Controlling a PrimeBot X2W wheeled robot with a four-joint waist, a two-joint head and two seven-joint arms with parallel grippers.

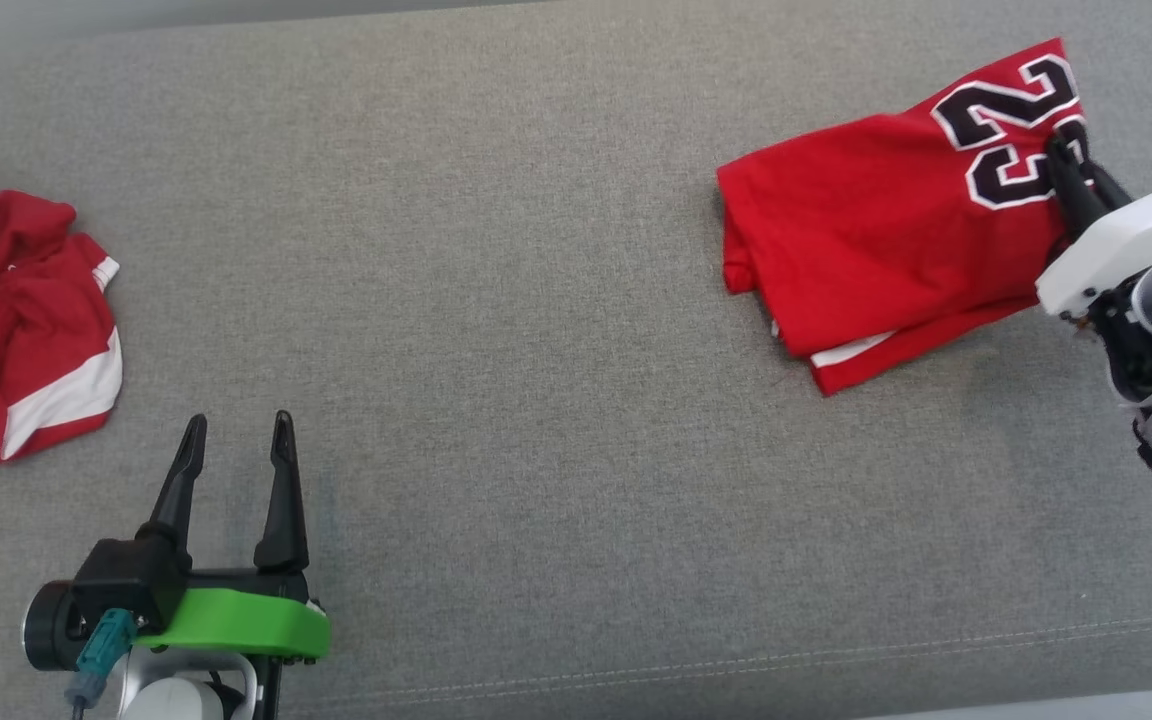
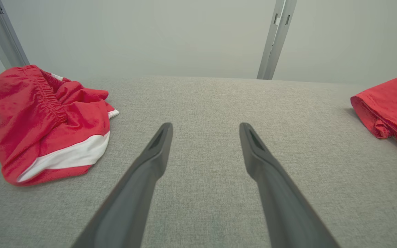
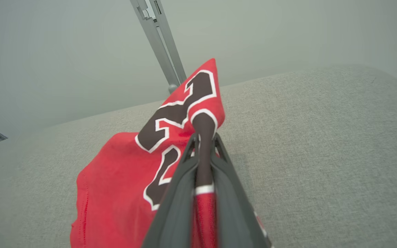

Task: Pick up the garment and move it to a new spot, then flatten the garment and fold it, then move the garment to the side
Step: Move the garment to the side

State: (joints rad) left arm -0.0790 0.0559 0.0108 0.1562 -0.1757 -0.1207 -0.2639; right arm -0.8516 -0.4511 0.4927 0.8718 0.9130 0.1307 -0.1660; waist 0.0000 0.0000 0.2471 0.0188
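Head view, right hand [image 1: 1064, 150]: pinching the folded red jersey [image 1: 876, 220] at its numbered corner, which is raised.
Left hand [image 1: 241, 422]: spread wide, empty.
Red shorts [image 1: 16, 310]: crumpled, well apart from jersey.

Red shorts [image 1: 21, 310] with a white stripe lay crumpled on the grey fabric table [image 1: 536, 300], ahead and to the left of the left gripper [image 1: 241, 418], apart from it. Their elastic waistband sat on the side away from the gripper, and the white stripe ran along the side nearer it. A stitched seam [image 1: 796, 655] crossed the table behind the gripper. Past the table's far edge, a left post [image 2: 5, 38] and a right post [image 2: 277, 38], both grey metal, rose against a pale wall [image 2: 150, 34].
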